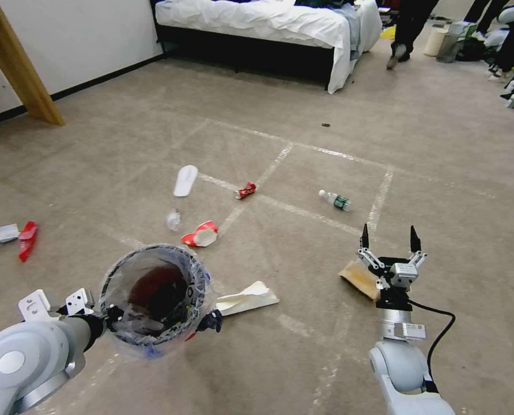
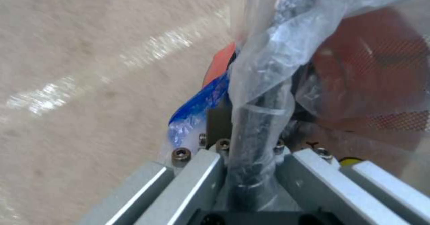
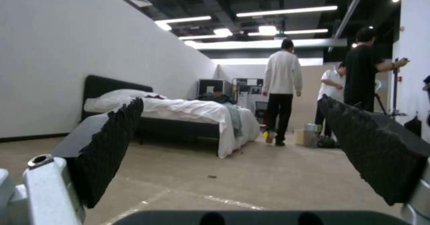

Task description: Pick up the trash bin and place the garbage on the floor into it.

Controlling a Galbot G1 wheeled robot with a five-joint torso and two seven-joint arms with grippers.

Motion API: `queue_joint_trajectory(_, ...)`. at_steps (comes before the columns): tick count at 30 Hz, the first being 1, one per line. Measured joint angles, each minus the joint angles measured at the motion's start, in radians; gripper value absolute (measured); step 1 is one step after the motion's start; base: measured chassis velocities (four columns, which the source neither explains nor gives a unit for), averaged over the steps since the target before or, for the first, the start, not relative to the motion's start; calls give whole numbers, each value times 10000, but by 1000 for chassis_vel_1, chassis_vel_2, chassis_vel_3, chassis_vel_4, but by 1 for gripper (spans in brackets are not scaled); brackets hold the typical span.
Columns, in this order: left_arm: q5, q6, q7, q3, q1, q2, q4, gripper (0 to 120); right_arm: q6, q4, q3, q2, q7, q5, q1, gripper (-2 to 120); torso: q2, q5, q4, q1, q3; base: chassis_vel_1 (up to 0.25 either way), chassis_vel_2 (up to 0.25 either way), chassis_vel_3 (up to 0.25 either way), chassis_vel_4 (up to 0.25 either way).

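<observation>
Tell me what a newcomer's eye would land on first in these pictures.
First comes the red trash bin, lined with a crinkly clear bag and held up off the floor by the left gripper at the robot's front left. Next is the right gripper, fingers spread open, raised above a crumpled brown paper bag. Beyond them the garbage lies scattered: a crushed paper cup, a red can and a bottle.

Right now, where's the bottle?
Head view: the bottle lies on the floor ahead, right of centre, beside a tape line, beyond the open right gripper.
</observation>
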Motion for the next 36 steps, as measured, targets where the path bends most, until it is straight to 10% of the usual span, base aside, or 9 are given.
queue_joint_trajectory(36,141,-85,-102,-204,193,-142,-191,0,-15,78,110,-183,304,-363,-30,100,1,1,4,-3,-3,-6,-13,9,15)
